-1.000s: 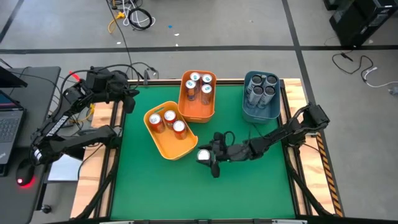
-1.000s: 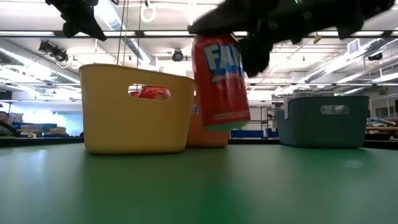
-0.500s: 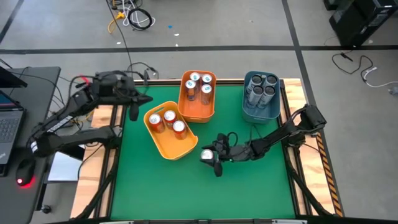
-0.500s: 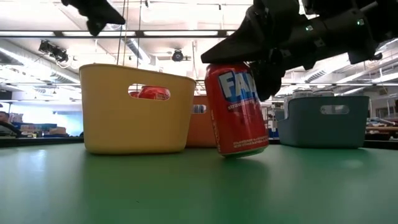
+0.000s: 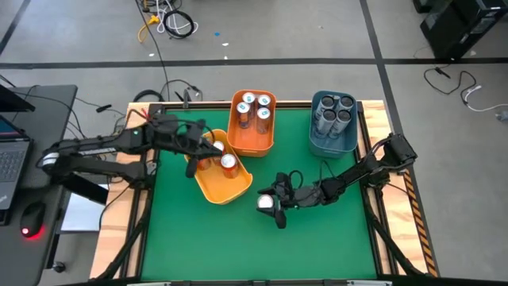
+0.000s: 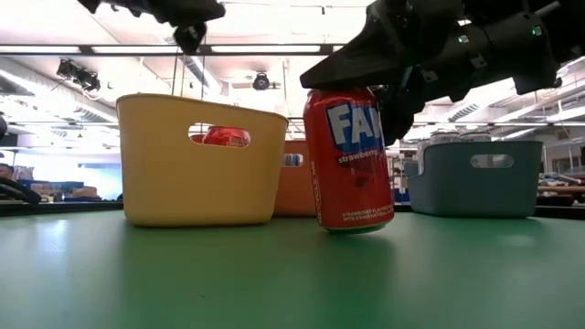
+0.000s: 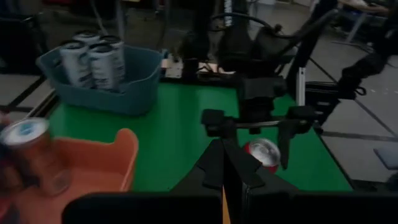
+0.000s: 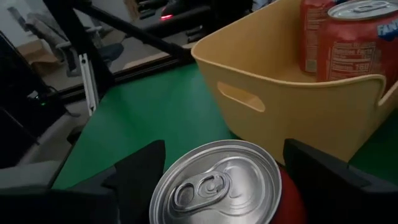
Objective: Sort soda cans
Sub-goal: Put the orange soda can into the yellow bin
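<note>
One red soda can (image 6: 352,155) is held tilted at the green table, in front of the yellow bin (image 5: 226,184); its silver top (image 8: 217,183) fills the right wrist view. My right gripper (image 5: 270,203) is shut on it. My left gripper (image 5: 190,164) is shut, holds nothing, and hovers above the yellow bin's left side, over the red cans (image 5: 228,162) inside. The orange bin (image 5: 252,141) holds orange cans with silver tops (image 5: 254,111). The blue bin (image 5: 333,144) holds white cans (image 5: 333,111). My right gripper pinches the red can's upper part, just under the rim (image 8: 283,186), with one finger (image 8: 134,171) on each side. The fingers come nearly level from the table's right side. The can is tilted and its base (image 6: 356,224) rests on the table.
The three bins stand in a row across the table's far half, the yellow one nearest the can. Green mat lies bare on the near half (image 5: 238,246). A laptop (image 5: 12,159) and a mouse sit on a side desk to the left. Cables lie on the floor beyond.
My right gripper has come down and carried the red can with it. The can was lifted clear and tilted, and it is now still tilted, low at the table. My left arm has swung from the table's far left corner toward the yellow bin and now reaches over it.
</note>
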Available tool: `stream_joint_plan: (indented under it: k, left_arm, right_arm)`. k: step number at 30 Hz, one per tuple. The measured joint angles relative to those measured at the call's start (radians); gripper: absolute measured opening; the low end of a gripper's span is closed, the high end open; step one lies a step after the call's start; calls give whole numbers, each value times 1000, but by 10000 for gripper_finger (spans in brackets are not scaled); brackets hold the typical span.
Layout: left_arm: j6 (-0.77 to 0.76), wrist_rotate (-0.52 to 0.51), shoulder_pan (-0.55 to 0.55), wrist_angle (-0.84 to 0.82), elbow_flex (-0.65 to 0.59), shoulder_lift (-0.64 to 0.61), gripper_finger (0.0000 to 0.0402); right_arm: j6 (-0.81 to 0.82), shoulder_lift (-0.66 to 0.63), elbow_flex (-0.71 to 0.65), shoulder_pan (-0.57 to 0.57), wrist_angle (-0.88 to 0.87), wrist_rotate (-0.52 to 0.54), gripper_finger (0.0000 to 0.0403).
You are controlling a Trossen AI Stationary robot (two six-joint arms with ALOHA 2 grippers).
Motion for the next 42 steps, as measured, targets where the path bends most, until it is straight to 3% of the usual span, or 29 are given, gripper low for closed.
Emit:
stream_joint_plan:
  k: [6, 18, 24, 29, 35, 42]
  left_arm:
    - [1, -9, -79, 125, 0, 110, 0]
    - [3, -10, -117, 150, 42, 201, 0]
    - [3, -8, -118, 182, 44, 201, 0]
    - [-27, 57, -128, 250, 45, 234, 1]
    - [35, 171, -185, 353, 45, 358, 1]
    - [182, 69, -272, 287, 116, 456, 1]
  right_arm:
    - [-7, -1, 0, 0, -9, -8, 318]
    - [-78, -14, -1, -36, -32, -15, 355]
    - [-158, -115, 0, -51, -56, -21, 355]
    - [-183, -248, 1, -37, -185, -26, 345]
    - [-83, -433, 1, 23, -493, 25, 273]
    - [-6, -514, 2, 117, -799, 141, 85]
